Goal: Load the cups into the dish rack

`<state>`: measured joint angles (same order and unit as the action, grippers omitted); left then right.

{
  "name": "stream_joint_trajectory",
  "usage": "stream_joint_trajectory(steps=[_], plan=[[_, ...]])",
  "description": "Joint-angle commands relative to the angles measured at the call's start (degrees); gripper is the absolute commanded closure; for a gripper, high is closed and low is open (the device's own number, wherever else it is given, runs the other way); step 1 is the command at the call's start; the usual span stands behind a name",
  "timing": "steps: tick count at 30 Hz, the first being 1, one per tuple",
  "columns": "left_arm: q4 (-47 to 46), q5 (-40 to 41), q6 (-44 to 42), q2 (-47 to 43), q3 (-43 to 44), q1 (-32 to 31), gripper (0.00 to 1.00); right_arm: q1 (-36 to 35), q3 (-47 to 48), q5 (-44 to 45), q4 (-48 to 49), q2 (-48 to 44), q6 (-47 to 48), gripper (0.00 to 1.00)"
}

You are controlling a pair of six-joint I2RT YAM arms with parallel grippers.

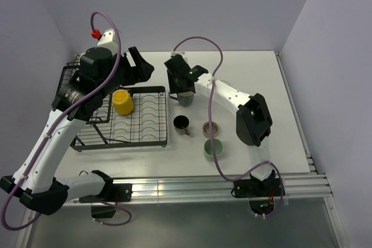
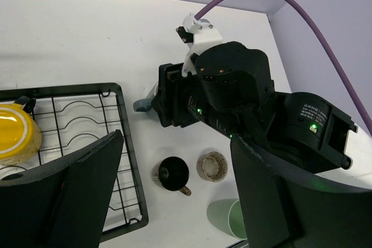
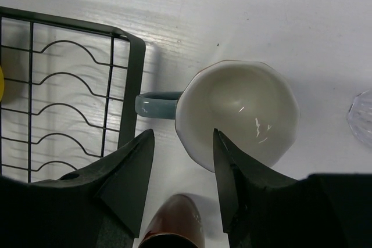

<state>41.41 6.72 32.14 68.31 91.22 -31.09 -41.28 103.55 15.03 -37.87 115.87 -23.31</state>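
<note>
Right hand [image 3: 182,143]: jaws parted to a moderate gap and holding nothing. They straddle the near-left wall of the grey ceramic mug with the white inside [image 3: 238,114], one finger over the bowl and the other outside it on the handle side. Whether either finger touches the wall cannot be told.
Grey mug: upright on the white bench [image 1: 261,85], just beside the right edge of the black wire dish rack [image 3: 131,85].
Mug handle [image 3: 156,104]: points sideways at the rack frame, so the mug's long line runs across the gap between the fingers, not along it.
Way to go: the rack lies on the handle side, so the carry is short and goes straight toward the left arm.
Left hand [image 2: 175,137]: wide open and empty, hanging above the rack's far right corner. It is farther from the grey mug than the right hand.
Already loaded: the round yellow mug [image 1: 122,101] sits in the rack.
Waiting on the bench: the black mug [image 1: 181,122], the beige-brown cup [image 1: 210,128] and the pale green tumbler [image 1: 213,150] are nearer the arm bases. The clear glass [image 3: 361,114] is beyond the grey mug, away from the rack.
Step in hand: probably closing on the mug's wall before lifting.
</note>
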Motion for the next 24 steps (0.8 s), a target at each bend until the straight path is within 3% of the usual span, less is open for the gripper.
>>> stream_joint_trajectory(steps=[1,24], plan=[[-0.80,-0.22,-1.03,-1.60,-0.34,-0.02,0.19,-0.21,1.31,2.20,-0.19,-0.30,-0.86,0.48],[-1.50,-0.39,-0.85,-0.81,-2.54,-0.02,0.19,-0.21,-3.00,-2.63,1.74,0.14,11.00,0.52]])
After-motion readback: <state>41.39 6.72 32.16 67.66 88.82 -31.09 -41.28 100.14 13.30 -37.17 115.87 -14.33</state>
